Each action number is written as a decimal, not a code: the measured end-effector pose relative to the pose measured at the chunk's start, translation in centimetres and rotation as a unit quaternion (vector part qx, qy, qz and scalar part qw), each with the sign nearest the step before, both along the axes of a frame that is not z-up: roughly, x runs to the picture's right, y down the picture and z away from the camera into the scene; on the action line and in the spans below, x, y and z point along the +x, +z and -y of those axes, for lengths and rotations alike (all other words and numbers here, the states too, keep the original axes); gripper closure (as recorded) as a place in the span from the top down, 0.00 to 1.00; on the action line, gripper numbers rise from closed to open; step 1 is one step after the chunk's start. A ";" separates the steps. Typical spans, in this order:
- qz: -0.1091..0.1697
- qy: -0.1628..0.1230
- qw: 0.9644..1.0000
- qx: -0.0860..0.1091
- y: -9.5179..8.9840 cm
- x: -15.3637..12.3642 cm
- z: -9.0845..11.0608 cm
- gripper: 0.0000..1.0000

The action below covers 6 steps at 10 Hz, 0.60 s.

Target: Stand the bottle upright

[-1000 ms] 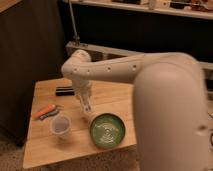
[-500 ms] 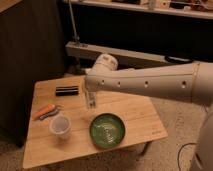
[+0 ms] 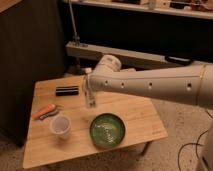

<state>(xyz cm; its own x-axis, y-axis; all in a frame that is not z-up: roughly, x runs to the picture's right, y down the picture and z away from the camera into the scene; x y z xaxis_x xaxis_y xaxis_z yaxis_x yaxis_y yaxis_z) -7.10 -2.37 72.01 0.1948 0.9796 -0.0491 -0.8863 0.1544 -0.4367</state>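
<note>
The white arm (image 3: 150,85) reached in from the right over the wooden table (image 3: 140,120). Its claw (image 3: 91,103) hung fingers-down above the middle of the tabletop, between the black block (image 3: 67,90) at the back left and the green bowl (image 3: 107,130) at the front. The claw's fingers were drawn together. A slim pale upright shape at the fingers seemed to be the bottle (image 3: 89,94). It blended with the claw's own parts, so it could not be told whether it was clamped there or whether its base touched the table.

The orange-handled tool (image 3: 44,110) lay flat near the table's left edge, well apart from the claw. The translucent cup (image 3: 60,126) stood upright just in front of the tool and to the left of the bowl, not touching it. A dark cabinet (image 3: 27,55) stood against the table's left side. A cable (image 3: 192,147) curled on the floor to the right.
</note>
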 end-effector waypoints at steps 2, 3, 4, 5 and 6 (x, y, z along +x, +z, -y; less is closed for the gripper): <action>0.132 -0.039 0.990 0.011 0.0 0.6 1.3 0.00; 0.174 -0.040 0.984 0.007 0.3 0.9 2.0 0.00; 0.208 -0.030 0.978 0.000 0.8 1.1 2.8 0.00; 0.210 -0.022 0.977 0.001 0.9 1.2 3.1 0.00; 0.190 -0.014 0.982 0.006 1.1 1.4 3.1 0.00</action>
<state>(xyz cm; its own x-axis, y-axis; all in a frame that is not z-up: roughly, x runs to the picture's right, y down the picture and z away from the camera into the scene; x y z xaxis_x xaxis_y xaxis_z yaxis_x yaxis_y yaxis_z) -5.73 -5.51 73.15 0.2242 0.9736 0.0440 -0.6557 0.1841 -0.7323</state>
